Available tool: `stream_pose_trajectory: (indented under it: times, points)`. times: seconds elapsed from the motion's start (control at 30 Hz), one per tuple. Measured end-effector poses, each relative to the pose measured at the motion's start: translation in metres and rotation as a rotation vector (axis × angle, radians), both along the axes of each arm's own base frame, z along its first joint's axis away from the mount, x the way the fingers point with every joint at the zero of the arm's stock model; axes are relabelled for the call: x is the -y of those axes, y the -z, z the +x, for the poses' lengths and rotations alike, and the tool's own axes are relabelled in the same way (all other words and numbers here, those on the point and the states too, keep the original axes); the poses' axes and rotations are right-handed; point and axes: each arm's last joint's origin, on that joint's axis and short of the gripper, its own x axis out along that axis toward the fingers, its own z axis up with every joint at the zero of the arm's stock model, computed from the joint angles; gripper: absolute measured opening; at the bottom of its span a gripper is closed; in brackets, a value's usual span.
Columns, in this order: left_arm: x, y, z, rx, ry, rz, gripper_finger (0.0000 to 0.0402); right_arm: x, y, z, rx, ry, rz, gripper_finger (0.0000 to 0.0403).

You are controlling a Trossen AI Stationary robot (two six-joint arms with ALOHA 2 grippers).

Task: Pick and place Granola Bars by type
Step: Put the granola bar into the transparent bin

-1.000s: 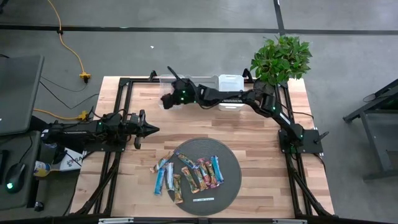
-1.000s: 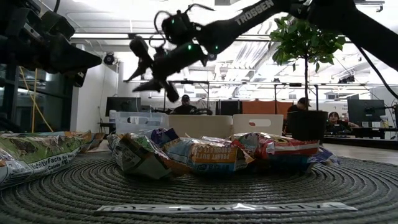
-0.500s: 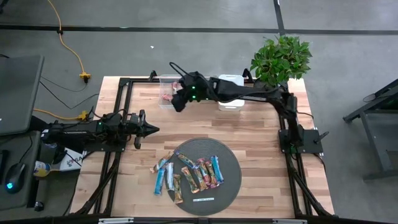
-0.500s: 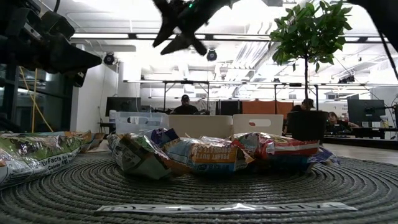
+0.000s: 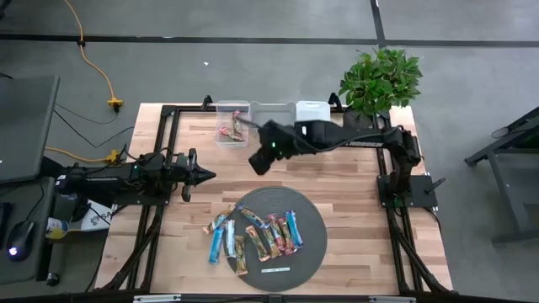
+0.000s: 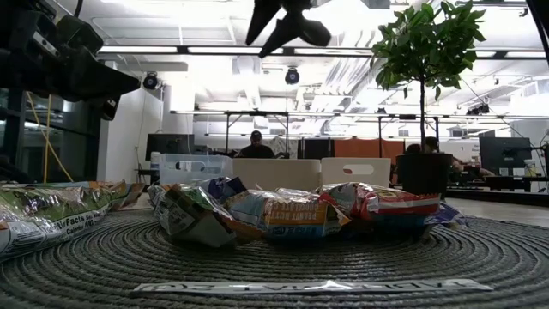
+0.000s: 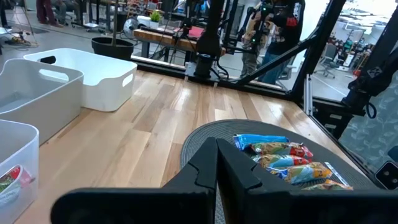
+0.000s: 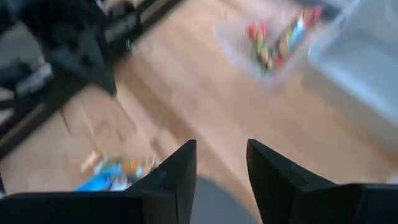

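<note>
- Right gripper [image 5: 263, 158]: has come away from the clear bin [image 5: 232, 124] at the table's far edge and now hangs over bare wood between the bins and the round mat [image 5: 313, 220]. Its fingers [image 8: 180, 168] stand apart with nothing between them.
- Clear bin: holds bars [image 5: 233, 128] with red-pink wrappers, lying inside while the gripper sits clear of it. Judgement: one bar has just been delivered and the arm is heading back for another.
- Neighbouring bins: an opaque grey one [image 5: 274, 112] and a white one [image 5: 312, 110] stand beside it; no bars are visible in either.
- Granola Bars [image 5: 255, 233]: the main heap lies on the near-left part of the mat, some spilling onto the wood, in blue, red-pink and brown-orange wrappers, touching or overlapping.
- White label strip [image 5: 274, 270]: on the mat near the heap; not a bar.
- Left gripper [image 5: 202, 175]: waits at the table's left side, fingers together, holding nothing.
- Task standing: most bars unsorted; sorting is at an early stage.
</note>
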Motion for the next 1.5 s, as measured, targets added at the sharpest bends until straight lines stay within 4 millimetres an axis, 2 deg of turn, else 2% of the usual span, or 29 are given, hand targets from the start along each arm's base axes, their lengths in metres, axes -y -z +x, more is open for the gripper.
stream_pose_trajectory:
  times: [0.2,0.37,0.5,0.77,1.1,1.5]
  points:
    - [0.0,0.0,0.0,0.0,0.0,0.0,0.0,-0.035,0.009,-0.012,-0.121,0.074,0.074,0.0123]
    - [0.0,0.0,0.0,0.0,0.0,0.0,0.0,-0.066,0.016,-0.018,-0.151,0.153,0.104,0.0123]
    - [0.0,0.0,0.0,0.0,0.0,0.0,0.0,-0.091,0.029,-0.014,-0.159,0.197,0.116,0.0124]
    - [0.0,0.0,0.0,0.0,0.001,0.0,0.0,-0.124,0.063,-0.004,-0.207,0.266,0.178,0.0124]
    - [0.0,0.0,0.0,0.0,0.0,0.0,0.0,-0.153,0.098,0.002,-0.27,0.341,0.235,0.0124]
    - [0.0,0.0,0.0,0.0,0.0,0.0,0.0,-0.172,0.127,-0.002,-0.421,0.398,0.313,0.0124]
